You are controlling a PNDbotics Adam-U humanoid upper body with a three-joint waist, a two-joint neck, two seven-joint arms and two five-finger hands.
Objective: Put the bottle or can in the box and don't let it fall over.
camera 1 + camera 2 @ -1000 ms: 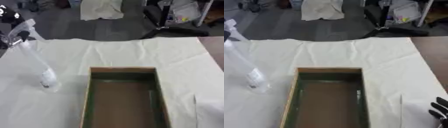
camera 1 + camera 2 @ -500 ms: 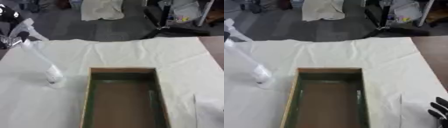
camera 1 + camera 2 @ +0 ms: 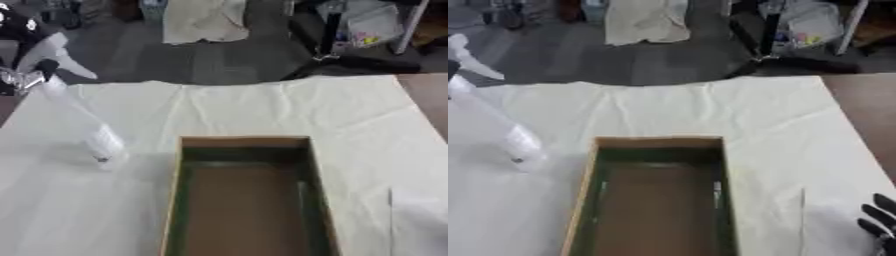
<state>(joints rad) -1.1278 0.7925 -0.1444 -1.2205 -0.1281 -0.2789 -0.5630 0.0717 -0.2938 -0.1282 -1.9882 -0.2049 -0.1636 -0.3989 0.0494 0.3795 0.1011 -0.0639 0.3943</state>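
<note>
A: What is seen of the surface?

B: A table point(image 3: 262, 107) is covered with a pale cream cloth point(image 3: 359, 130), creased in several places, with a sharper fold line showing near the lower right. At the right edge a strip of bare brown tabletop is exposed beyond the cloth.

A: And the task's things?

B: An open box point(image 3: 248, 200), long and narrow with tan outer walls and a dark green lining, is set on the cloth at the lower centre; its floor is brown. A clear plastic bottle point(image 3: 83, 125) is found left of the box, apart from it, strongly tilted with its neck toward the upper left and its base low near the cloth. Whether the base touches the cloth cannot be told.

A: How are the hands placed?

B: The left hand point(image 3: 26, 75) is seen at the upper left edge, at the bottle's neck, and the bottle appears to be grasped there, though the fingers are blurred. Of the right hand point(image 3: 878, 220), only dark fingertips are shown at the lower right corner of the right eye view, pointing left, straight and released, with nothing held.

A: What is shown of the room?

B: Beyond the table a grey floor point(image 3: 175, 55) is seen. A pale cloth point(image 3: 206, 20) is draped over something at the far centre, and the dark base of an office chair point(image 3: 350, 57) stands at the far right, with cluttered items behind it that cannot be made out.
</note>
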